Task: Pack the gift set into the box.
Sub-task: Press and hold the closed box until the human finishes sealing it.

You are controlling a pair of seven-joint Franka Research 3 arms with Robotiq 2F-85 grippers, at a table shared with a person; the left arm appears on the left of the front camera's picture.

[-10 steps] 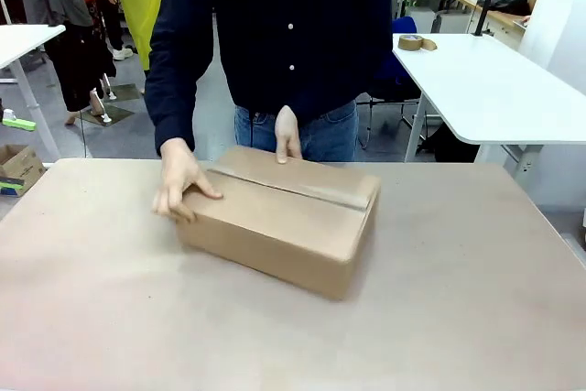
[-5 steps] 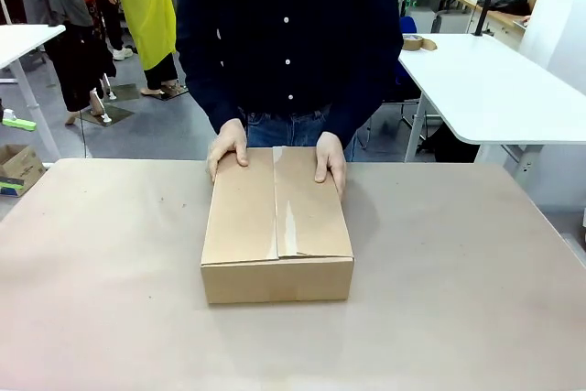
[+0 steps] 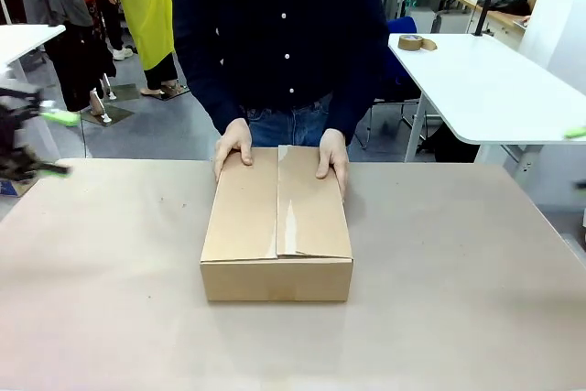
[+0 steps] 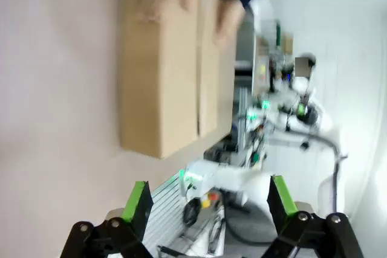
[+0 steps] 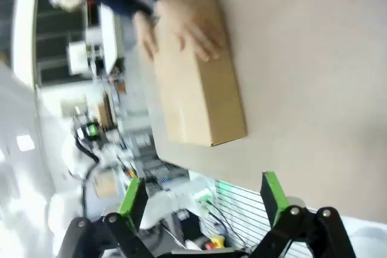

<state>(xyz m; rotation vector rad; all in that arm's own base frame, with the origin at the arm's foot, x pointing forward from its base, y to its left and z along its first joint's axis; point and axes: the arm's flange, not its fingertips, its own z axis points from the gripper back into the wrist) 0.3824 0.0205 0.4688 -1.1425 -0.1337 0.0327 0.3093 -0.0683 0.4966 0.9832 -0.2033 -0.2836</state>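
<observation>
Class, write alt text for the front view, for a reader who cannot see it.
A brown box, flaps shut, lies on the table while a person opposite holds its far end with both hands. The robot's left hand is a blur at the picture's left edge.

Left gripper (image 4: 208, 197), right gripper (image 5: 202, 193): black, green pads (image 4: 136, 200). Person (image 3: 275, 70): navy shirt (image 3: 330, 34) (white buttons (image 3: 285, 17)), blue jeans (image 3: 293, 125).

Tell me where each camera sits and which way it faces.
Front: fixed on the robot's side, looking across the table at the person, whose hands rest on the closed box.
Left wrist: on the left arm, looking past the open left gripper at the box.
Right wrist: likewise, past the open right gripper.
Shared: all views show the box and hands.
</observation>
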